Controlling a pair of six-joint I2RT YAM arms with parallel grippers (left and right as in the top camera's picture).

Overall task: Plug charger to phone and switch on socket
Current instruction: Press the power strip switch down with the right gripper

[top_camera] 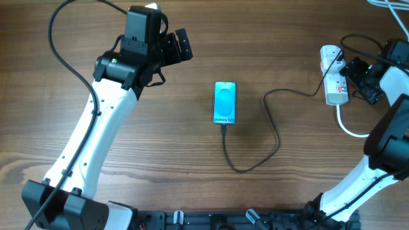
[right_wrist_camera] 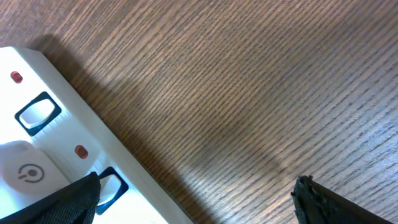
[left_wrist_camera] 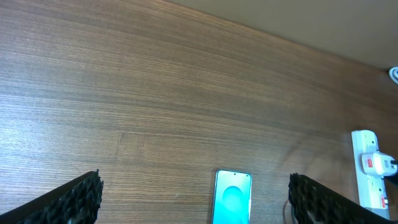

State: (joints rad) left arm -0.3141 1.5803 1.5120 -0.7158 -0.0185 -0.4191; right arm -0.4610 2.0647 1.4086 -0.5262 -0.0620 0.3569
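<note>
The phone (top_camera: 224, 102) lies flat mid-table, cyan screen up, "Galaxy S25" text at its near end; it also shows in the left wrist view (left_wrist_camera: 232, 198). The thin black charger cable (top_camera: 271, 137) meets the phone's near end, loops right and runs to the white socket strip (top_camera: 332, 76) at the far right. My left gripper (top_camera: 181, 46) is open and empty, well left of and beyond the phone. My right gripper (top_camera: 353, 78) is open beside the strip. In the right wrist view one finger hangs over a blue-rimmed switch (right_wrist_camera: 113, 185) on the strip (right_wrist_camera: 50, 149).
A thick white lead (top_camera: 348, 128) curves from the strip's near end towards my right arm. A white plug adapter (left_wrist_camera: 377, 164) sits in the strip. More cables lie at the far right corner (top_camera: 390, 9).
</note>
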